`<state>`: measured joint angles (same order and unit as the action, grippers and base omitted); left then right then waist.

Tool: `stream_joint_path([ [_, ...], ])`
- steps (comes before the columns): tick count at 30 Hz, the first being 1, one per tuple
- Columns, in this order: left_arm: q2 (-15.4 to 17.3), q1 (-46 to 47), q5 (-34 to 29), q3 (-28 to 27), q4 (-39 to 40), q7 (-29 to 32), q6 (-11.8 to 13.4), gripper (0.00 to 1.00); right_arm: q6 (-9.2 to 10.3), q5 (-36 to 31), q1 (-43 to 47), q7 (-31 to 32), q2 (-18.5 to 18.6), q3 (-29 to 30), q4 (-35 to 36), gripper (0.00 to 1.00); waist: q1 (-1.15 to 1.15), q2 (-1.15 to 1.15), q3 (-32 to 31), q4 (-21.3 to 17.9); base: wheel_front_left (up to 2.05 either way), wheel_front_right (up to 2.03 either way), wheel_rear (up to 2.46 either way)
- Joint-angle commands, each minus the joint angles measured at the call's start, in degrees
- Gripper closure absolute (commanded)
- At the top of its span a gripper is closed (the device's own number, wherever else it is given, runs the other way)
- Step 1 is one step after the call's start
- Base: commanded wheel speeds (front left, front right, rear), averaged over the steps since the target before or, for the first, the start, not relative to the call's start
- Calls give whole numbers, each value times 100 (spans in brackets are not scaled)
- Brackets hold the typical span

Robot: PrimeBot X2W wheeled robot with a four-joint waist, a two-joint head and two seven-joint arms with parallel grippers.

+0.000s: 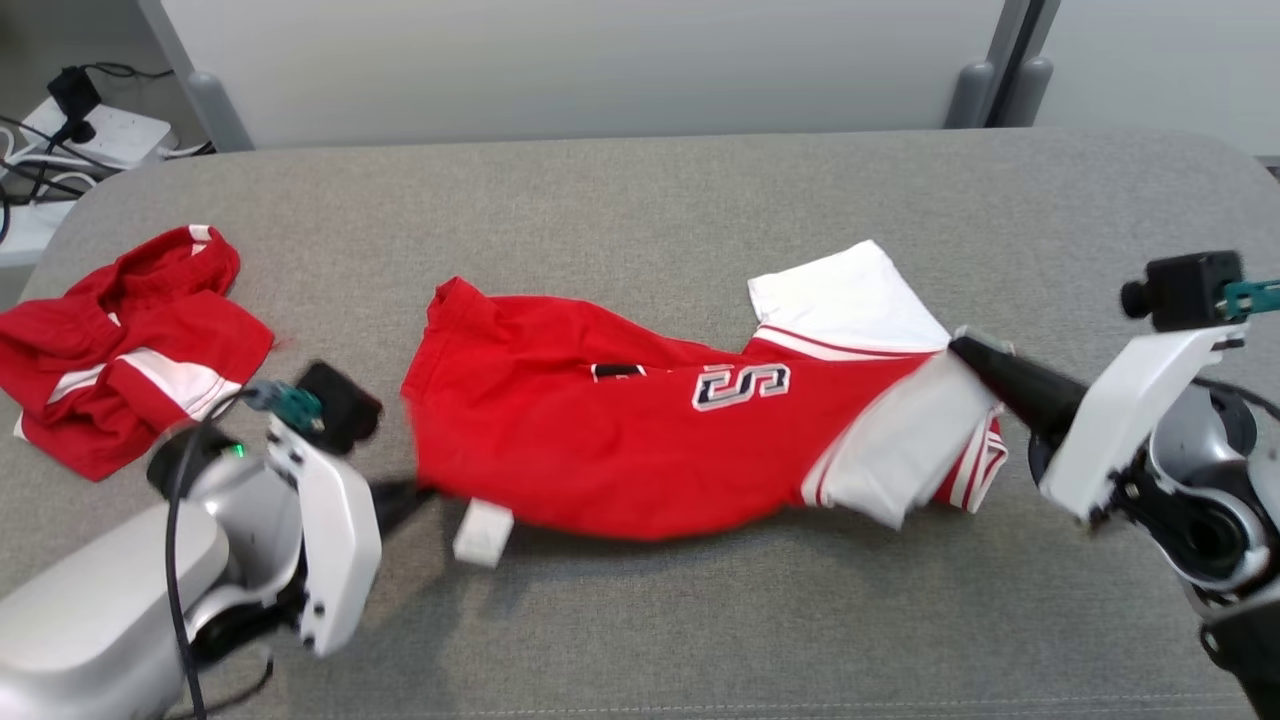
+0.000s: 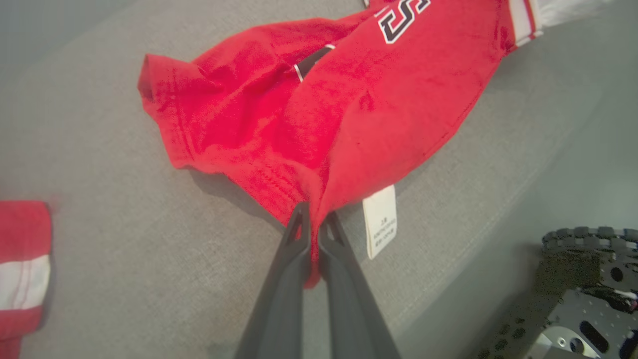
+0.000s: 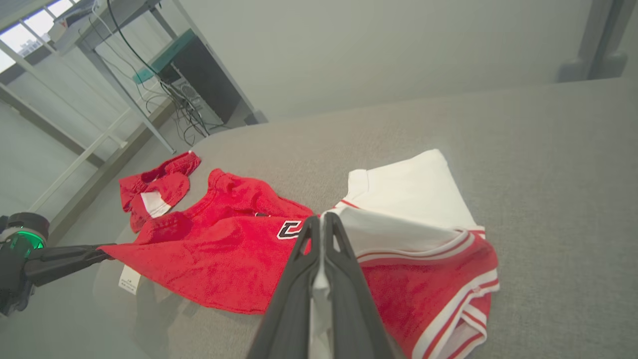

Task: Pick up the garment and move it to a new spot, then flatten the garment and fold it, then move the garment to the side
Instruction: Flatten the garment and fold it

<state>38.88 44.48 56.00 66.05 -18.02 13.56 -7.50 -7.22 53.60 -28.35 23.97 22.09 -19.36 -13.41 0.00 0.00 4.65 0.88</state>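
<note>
Jersey [image 1: 620,450]: red with white sleeves, stretched across the middle of the table [image 1: 700,200] and folded over itself.
Left tool [image 1: 418,492]: clamped on the jersey's red hem. It is blurred in the head view, but the left wrist view shows the pinch plainly.
Right tool [image 1: 958,346]: clamped on white cloth at the jersey's far end. The right wrist view shows the cloth between its fingers.
Tag [image 2: 381,219]: white, hanging just beside the pinched hem; its print is too small to read.
Number [image 1: 742,386]: on the jersey's red body, partly lost in a fold.
Red cloth [image 1: 120,350]: well apart from the jersey, beyond its hem. It is cut off in the left wrist view and whole in the head view.
</note>
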Motion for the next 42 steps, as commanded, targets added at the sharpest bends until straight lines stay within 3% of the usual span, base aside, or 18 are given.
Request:
stream_joint_path([
  [1,448,101,361,-170,496,376,2,100,-26,186,147,456,287,-95,561,100,0,0,79,59,0,0,0],
  [6,1193,144,1413,-77,1868,1561,2,100,-26,1208,752,2402,1059,-270,2004,100,0,0,395,187,0,0,0],
  [8,1387,215,1775,-63,2157,2026,2,100,-26,1640,936,3125,1271,-141,2341,100,0,0,598,202,0,0,0],
  [9,1387,215,1775,-63,2157,2026,2,100,-26,1640,936,3125,1271,-141,2341,100,0,0,598,202,0,0,0],
  [10,1441,292,2177,-80,2271,2428,43,100,-26,1731,909,3589,1373,41,2500,100,0,0,864,203,0,0,0],
  [13,1237,519,2722,-206,2092,2832,173,100,-26,1477,479,3971,1148,240,2314,100,0,0,1373,199,0,0,0],
  [17,751,1153,2961,-449,1267,3140,358,100,-26,715,-797,4021,273,544,1344,100,0,0,2145,161,0,0,0],
  [19,470,1786,2644,-876,758,2563,288,100,-26,36,-1877,3391,-276,1005,773,100,0,0,2519,122,0,0,0],
  [23,-11,3363,934,-1830,-64,-325,59,100,-26,-1393,-4245,844,-1071,2257,-157,100,0,0,2927,73,0,0,0],
  [25,-206,3758,431,-1859,-367,-1227,18,100,-26,-1709,-4847,152,-1221,2520,-618,100,0,0,2830,71,0,0,0],
  [28,-311,4085,134,-1602,-557,-1895,6,100,-26,-1807,-5278,-130,-1173,2485,-1058,100,0,0,2716,17,0,0,0],
  [34,-102,4247,190,-1218,-936,-2596,3,100,-26,-1425,-5381,-284,-1003,2408,-1260,100,0,0,2961,-179,0,0,0],
  [39,-124,3623,619,-693,-1118,-2743,2,100,-26,-895,-4565,230,-849,2025,-1289,100,0,0,2972,-219,0,0,0],
  [42,-82,3045,923,-260,-1047,-2787,2,100,-26,-365,-3752,920,-714,1587,-1157,100,0,0,2756,-208,0,0,0],
])
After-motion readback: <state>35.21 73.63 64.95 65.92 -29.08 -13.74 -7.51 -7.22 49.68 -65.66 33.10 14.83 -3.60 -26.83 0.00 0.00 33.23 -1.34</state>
